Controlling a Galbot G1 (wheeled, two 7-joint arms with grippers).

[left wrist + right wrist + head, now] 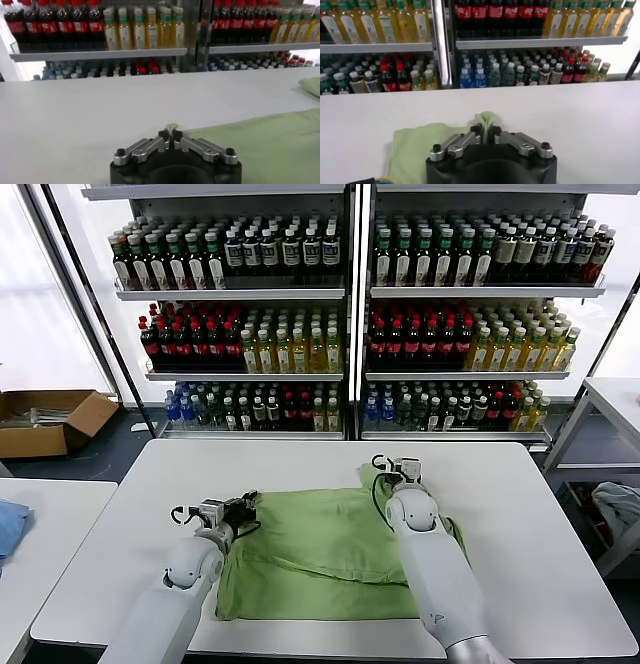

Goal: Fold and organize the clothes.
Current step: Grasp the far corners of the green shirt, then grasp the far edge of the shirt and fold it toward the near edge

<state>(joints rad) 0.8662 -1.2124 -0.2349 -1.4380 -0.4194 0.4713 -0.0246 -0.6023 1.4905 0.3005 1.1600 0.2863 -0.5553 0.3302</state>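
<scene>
Head view: the shirt (320,554) lies flat mid-table (520,514), left gripper (247,506) at its far-left corner, right gripper (400,471) at its far-right corner.
Left wrist view: fingers (165,135) closed, pinching the shirt (265,145) edge.
Right wrist view: fingers (476,131) closed on a bunched fold of the shirt (420,147).

A light green shirt (325,554) is being held spread, partly folded, on the white table's near half.
</scene>
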